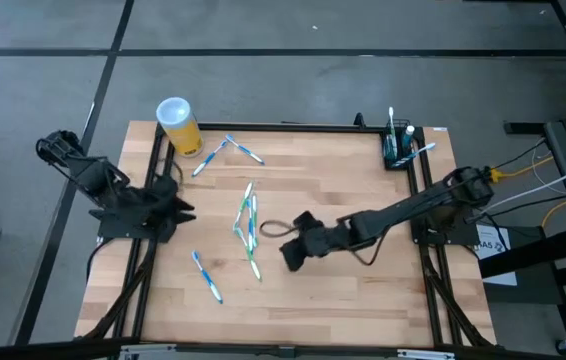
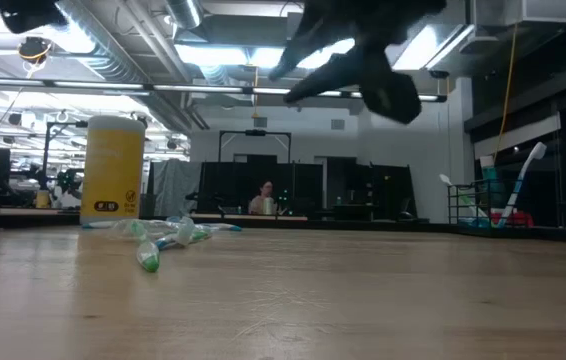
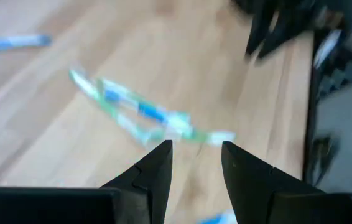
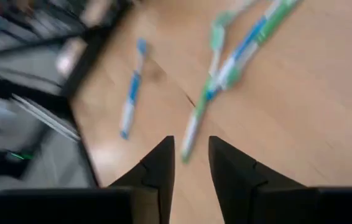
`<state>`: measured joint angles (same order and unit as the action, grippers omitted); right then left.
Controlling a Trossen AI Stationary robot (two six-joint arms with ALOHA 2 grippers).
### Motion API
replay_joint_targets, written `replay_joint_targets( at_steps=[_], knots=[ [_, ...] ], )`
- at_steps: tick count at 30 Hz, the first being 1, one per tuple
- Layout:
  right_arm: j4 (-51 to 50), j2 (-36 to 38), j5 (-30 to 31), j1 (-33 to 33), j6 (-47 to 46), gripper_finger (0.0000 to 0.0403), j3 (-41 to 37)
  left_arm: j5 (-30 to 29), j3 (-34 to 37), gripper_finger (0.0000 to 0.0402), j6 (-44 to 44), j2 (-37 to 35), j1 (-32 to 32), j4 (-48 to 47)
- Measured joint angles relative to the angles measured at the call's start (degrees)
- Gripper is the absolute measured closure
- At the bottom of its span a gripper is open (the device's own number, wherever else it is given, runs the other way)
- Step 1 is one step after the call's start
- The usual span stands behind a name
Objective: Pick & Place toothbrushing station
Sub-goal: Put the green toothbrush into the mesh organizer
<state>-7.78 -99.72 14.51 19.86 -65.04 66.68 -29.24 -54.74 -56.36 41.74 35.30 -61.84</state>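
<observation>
While the right gripper [image 1: 293,255] hovers, jaws apart and empty, just beside the toothbrush pile [image 1: 247,222], apparently drawing back from it, the toothbrushing station [image 1: 399,148] sits well beyond; next comes closing and moving away.

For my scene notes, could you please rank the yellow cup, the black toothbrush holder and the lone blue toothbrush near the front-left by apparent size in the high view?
1. Yellow cup, largest.
2. Black toothbrush holder.
3. Blue toothbrush, smallest.
</observation>
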Motion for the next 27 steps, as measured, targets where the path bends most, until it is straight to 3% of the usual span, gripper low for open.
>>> replay_joint_targets(
  at_steps=[5,11,15,19,23,27],
  knots=[
    [-21.92,-3.34,3.51,3.06,-0.35,0.0317,12.2,2.12,0.0,0.0269,-2.11,5.92,3.54,-3.1],
    [-39.19,-2.98,9.55,5.67,-6.47,0.0318,18.77,-2.58,4.95,0.0269,-27.81,13.14,2.95,-3.8],
    [-45.04,-2.96,12.01,7.12,-7.67,0.0318,20.63,-1.52,12.74,0.0265,-38.95,16.31,0.21,3.36],
    [-45.36,-2.51,11.62,8.28,-5.36,0.0318,20.74,-1.01,19.93,0.0248,-39.12,18.39,-4.84,20.7],
    [-46.2,-1.12,12.09,9.52,-3.35,0.0318,20.74,0.7,22.97,0.0227,-30.78,22.12,-12.76,39.46],
    [-46.55,0.59,14.36,10.73,-1.75,0.0318,20.74,7.63,22.39,0.0218,-25.59,27.62,-19.15,43.2]
  ],
)
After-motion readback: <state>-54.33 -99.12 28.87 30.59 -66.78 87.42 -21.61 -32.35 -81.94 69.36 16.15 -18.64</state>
